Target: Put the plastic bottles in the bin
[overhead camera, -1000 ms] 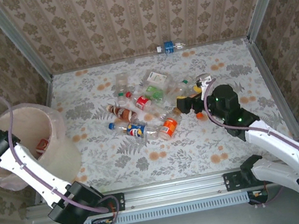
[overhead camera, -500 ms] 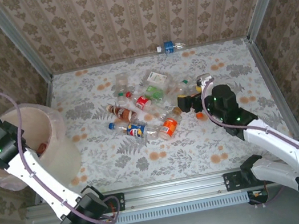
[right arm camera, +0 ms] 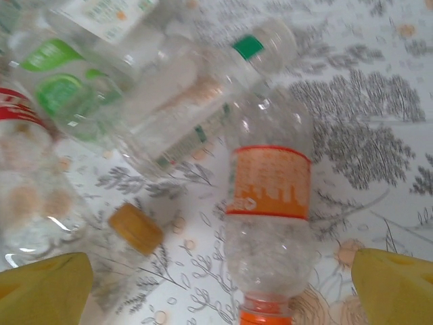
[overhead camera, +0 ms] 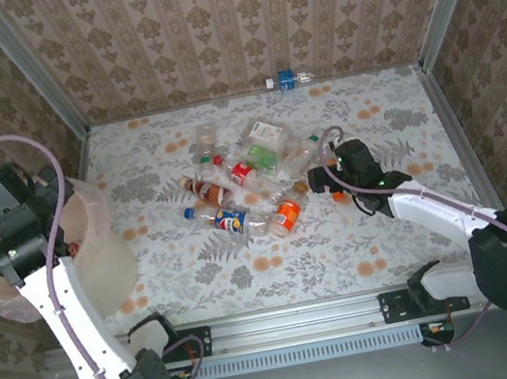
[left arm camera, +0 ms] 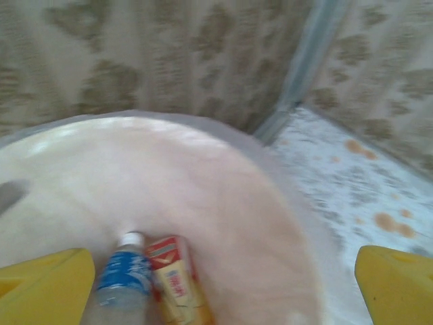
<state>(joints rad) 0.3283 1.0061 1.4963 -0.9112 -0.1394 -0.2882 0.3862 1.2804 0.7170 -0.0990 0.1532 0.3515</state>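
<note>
— Two things are inside the bin (overhead camera: 98,256) by my count. It stands at the left edge of the top view. In the left wrist view they lie at bottom centre, touching each other: a blue-label bottle (left arm camera: 125,274) with a white cap and a red-and-yellow carton (left arm camera: 172,277).
— And the left tool?
— My left tool (left arm camera: 216,288) hangs over the bin, jaws wide, nothing in it.
— The right side?
— My right tool (right arm camera: 220,288) is wide too and holds nothing. An orange-label bottle (right arm camera: 269,196) lies on the tabletop (right arm camera: 379,135) in the middle of the right wrist view. Its orange cap points toward the bottom edge, and it is apart from both fingertips.
— The other plastic bottles (overhead camera: 241,173)?
— They lie in a heap at the centre of the top view. One far bottle (overhead camera: 287,79), with a blue label, lies against the back wall at top centre.
</note>
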